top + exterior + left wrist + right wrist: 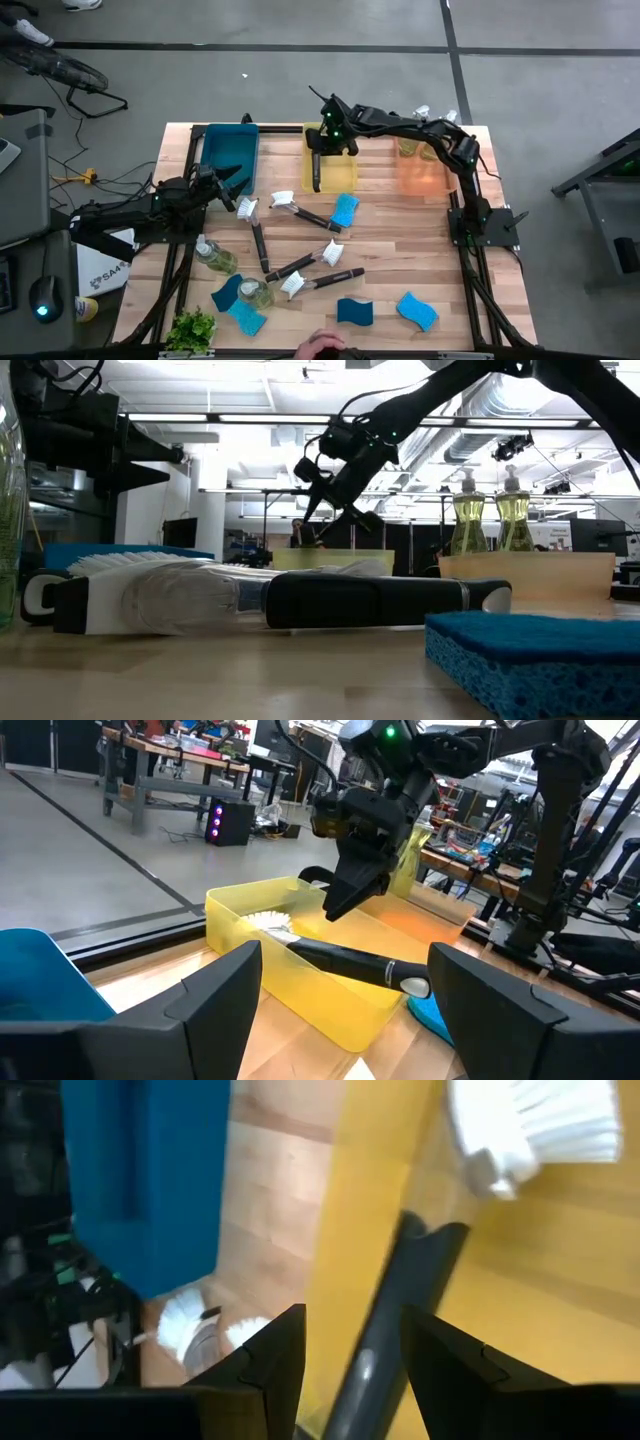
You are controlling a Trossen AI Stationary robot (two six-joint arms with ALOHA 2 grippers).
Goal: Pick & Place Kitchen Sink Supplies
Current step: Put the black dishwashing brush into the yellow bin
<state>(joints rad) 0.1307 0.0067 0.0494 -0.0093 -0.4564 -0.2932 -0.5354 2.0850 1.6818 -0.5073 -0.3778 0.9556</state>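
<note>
My right gripper [342,900] hangs open over the yellow bin [232,906], fingers slanting down. Just below it lies a black-handled dish brush [345,960], which it does not touch. The brush's white head [530,1125] is inside the bin, and its handle [317,172] leans out over the bin's near rim. My left gripper [228,186] waits open at the table's left side, level, with nothing between its fingers. More brushes [300,266], blue sponges [345,208] and soap bottles [215,258] lie loose on the wooden table.
A blue bin [228,152] stands left of the yellow one. Right of it an orange bin [420,175] holds two soap bottles [485,510]. A small green plant [192,328] sits at the near left corner. A person's hand [320,347] shows at the near edge.
</note>
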